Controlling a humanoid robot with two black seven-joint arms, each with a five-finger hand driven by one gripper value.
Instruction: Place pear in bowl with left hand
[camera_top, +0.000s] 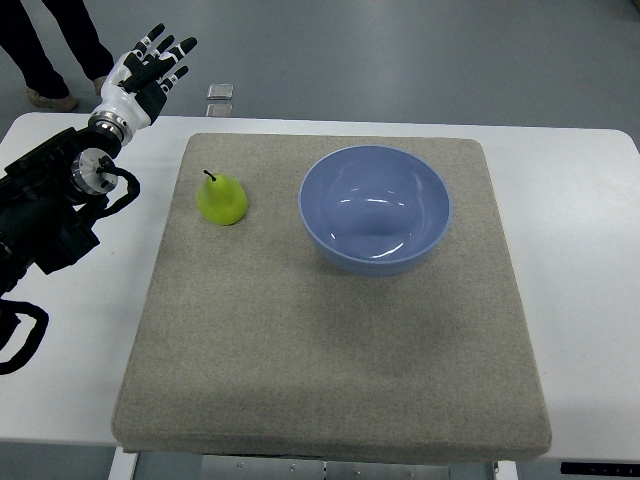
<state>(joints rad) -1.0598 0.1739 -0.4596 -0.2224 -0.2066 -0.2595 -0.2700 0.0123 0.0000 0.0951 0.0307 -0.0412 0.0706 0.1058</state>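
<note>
Well, my left hand (148, 68) hung open, fingers spread, holding nothing.
It was well apart from the pear (222, 199), which stood beside the bowl (375, 208) on the mat (330, 370).

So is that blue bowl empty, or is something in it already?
Empty: the bowl shows only its bare blue inside. The pear sits on the mat beside it.
</note>
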